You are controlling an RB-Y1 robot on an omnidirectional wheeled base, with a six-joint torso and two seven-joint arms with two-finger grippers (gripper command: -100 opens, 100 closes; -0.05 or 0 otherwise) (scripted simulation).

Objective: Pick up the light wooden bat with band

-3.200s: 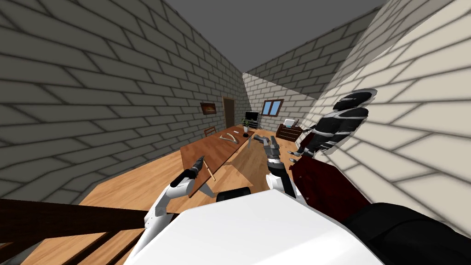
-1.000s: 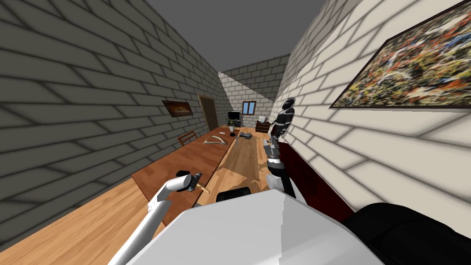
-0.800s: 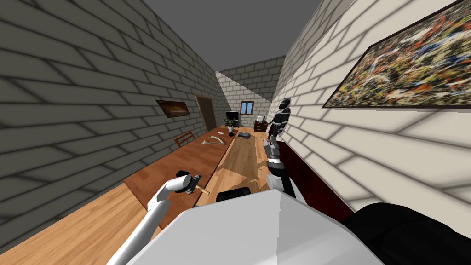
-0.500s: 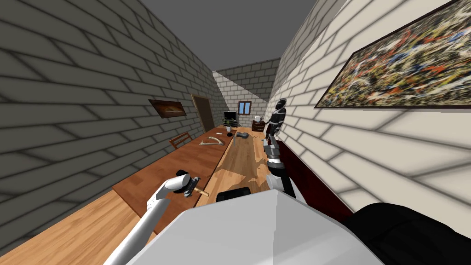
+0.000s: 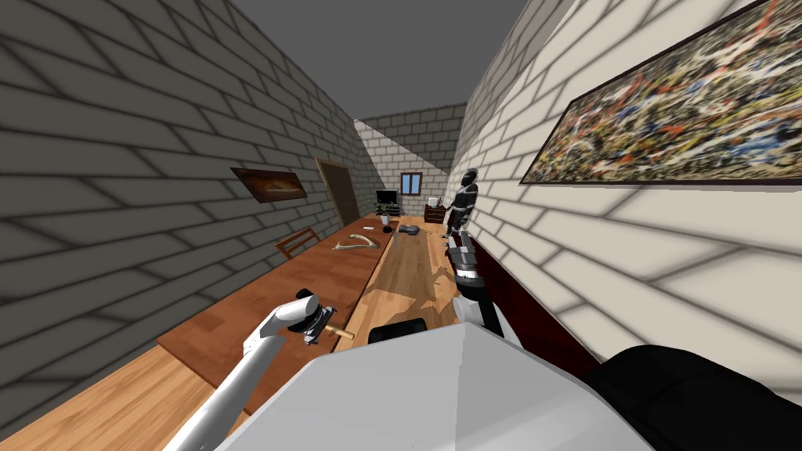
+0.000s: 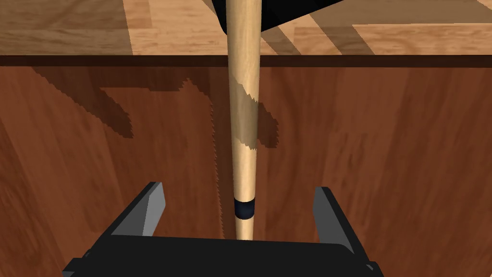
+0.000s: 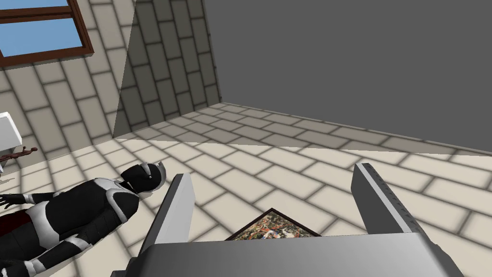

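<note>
Not lifted yet, I'd say: the light bat (image 6: 244, 96) lies on the brown table (image 6: 384, 144) at the robot's eleven o'clock, its dark band (image 6: 244, 209) between the left gripper (image 6: 239, 187)'s spread, untouching fingers, so closing and raising remain, while the right gripper (image 7: 274, 170) hangs open at one o'clock.

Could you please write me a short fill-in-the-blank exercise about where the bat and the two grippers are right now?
1. The left gripper has its fingers ____ on either side of the bat, not touching it.
2. The bat's dark ____ is the part nearest the left gripper's body.
3. The bat lies on the reddish-brown table, and its far end reaches past the table's ____.
4. The right gripper, also open, holds ____.

Missing words: open; band; edge; nothing.
</note>
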